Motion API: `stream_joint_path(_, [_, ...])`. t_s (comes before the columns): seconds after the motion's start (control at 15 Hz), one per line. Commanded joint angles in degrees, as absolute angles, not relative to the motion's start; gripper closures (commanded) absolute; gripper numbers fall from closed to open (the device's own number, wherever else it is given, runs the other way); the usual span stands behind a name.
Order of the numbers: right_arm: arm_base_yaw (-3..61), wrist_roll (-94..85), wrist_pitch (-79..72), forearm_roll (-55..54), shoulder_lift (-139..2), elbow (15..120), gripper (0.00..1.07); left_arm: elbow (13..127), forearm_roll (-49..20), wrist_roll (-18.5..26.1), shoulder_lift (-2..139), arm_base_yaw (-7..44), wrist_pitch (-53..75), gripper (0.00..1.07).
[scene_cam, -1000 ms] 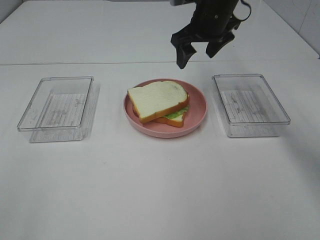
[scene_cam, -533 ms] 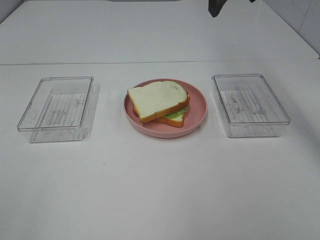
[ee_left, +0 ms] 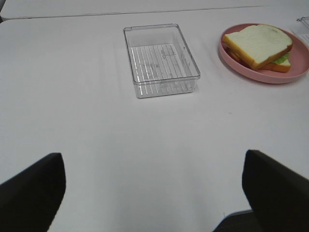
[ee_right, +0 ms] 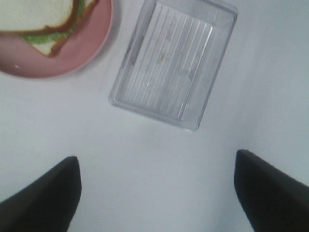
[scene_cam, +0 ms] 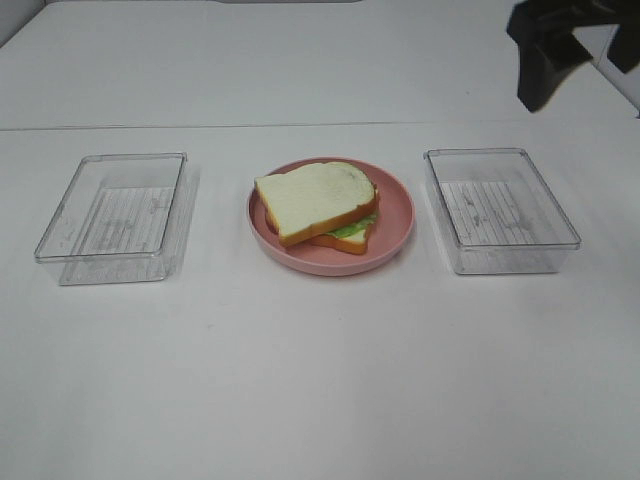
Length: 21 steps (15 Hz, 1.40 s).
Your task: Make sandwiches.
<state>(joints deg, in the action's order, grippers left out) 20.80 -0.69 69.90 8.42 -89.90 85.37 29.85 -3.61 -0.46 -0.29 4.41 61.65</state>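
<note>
One sandwich (scene_cam: 318,203) lies on the round pink plate (scene_cam: 396,215) at the table's middle: white bread slices with orange-brown crust and green lettuce showing at the edge. My right gripper (scene_cam: 578,72) hangs open and empty at the far right, high above and behind the right tray. In the right wrist view its fingers (ee_right: 41,198) stand wide apart over bare table, with the sandwich (ee_right: 43,19) at the frame's corner. My left gripper (ee_left: 154,198) is open and empty, well short of the left tray; the sandwich (ee_left: 258,42) lies beyond. The exterior view does not show the left arm.
Two clear plastic trays hold nothing: one left of the plate (scene_cam: 115,215), also in the left wrist view (ee_left: 161,60), and one right of it (scene_cam: 500,208), also in the right wrist view (ee_right: 174,63). White table surrounds them.
My right gripper left its place behind the plate, rose out of the top of the view, and now shows at the far right. The sandwich, plate and trays have not moved.
</note>
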Motion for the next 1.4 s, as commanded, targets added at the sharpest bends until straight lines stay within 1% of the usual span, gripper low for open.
stream_joint_path(0.07, [20.9,1.6,73.4,10.1,-82.3,75.4,0.23,29.7,-3.4,-0.4,-1.3,4.4,61.5,0.16])
stream_joint_path(0.13, [20.9,3.2,73.2,11.2,-76.4,68.5,0.23,29.7,-3.4,-0.4,-1.3,4.4,61.5,0.16])
stream_joint_path(0.2, [20.9,4.0,73.2,11.2,-72.2,64.2,0.23,29.7,-3.4,-0.4,-1.3,4.4,61.5,0.16])
stream_joint_path(0.27, [20.9,4.5,73.1,11.3,-71.0,63.0,0.23,29.7,-3.4,-0.4,-1.3,4.4,61.5,0.16])
stream_joint_path(0.4, [20.9,6.4,72.6,11.2,-60.8,53.6,0.23,29.7,-3.4,-0.4,-1.3,4.4,61.5,0.16])
stream_joint_path(0.53, [20.9,7.0,72.4,11.2,-54.0,48.5,0.23,29.7,-3.4,-0.4,-1.3,4.4,61.5,0.16])
stream_joint_path(0.67, [20.9,8.5,72.4,12.8,-41.5,40.4,0.23,29.7,-3.4,-0.4,-1.3,4.4,61.5,0.16])
stream_joint_path(0.8, [20.9,10.0,72.7,13.1,-34.6,36.4,0.23,29.7,-3.4,-0.4,-1.3,4.4,61.5,0.16])
stream_joint_path(0.87, [20.3,11.0,73.2,13.1,-27.7,33.0,0.23,29.7,-3.4,-0.4,-1.3,4.4,61.5,0.16])
stream_joint_path(1.0, [16.4,10.7,73.5,12.7,-21.3,30.3,0.23,29.7,-3.4,-0.4,-1.3,4.4,61.5,0.16])
stream_joint_path(1.07, [12.4,8.9,73.4,12.4,-15.5,29.4,0.23,29.7,-3.4,-0.4,-1.3,4.4,61.5,0.16])
stream_joint_path(1.13, [9.8,7.4,73.2,11.8,-11.3,29.5,0.23,29.7,-3.4,-0.4,-1.3,4.4,61.5,0.16])
stream_joint_path(1.2, [8.7,6.8,73.2,11.2,-9.6,29.5,0.23,29.7,-3.4,-0.4,-1.3,4.4,61.5,0.16])
stream_joint_path(1.27, [6.0,3.6,72.9,7.3,-3.1,29.5,0.23,29.7,-3.4,-0.4,-1.3,4.4,61.5,0.16])
stream_joint_path(1.4, [4.2,1.0,71.8,4.9,-0.1,29.4,0.24,29.7,-3.4,-0.4,-1.3,4.4,61.5,0.16])
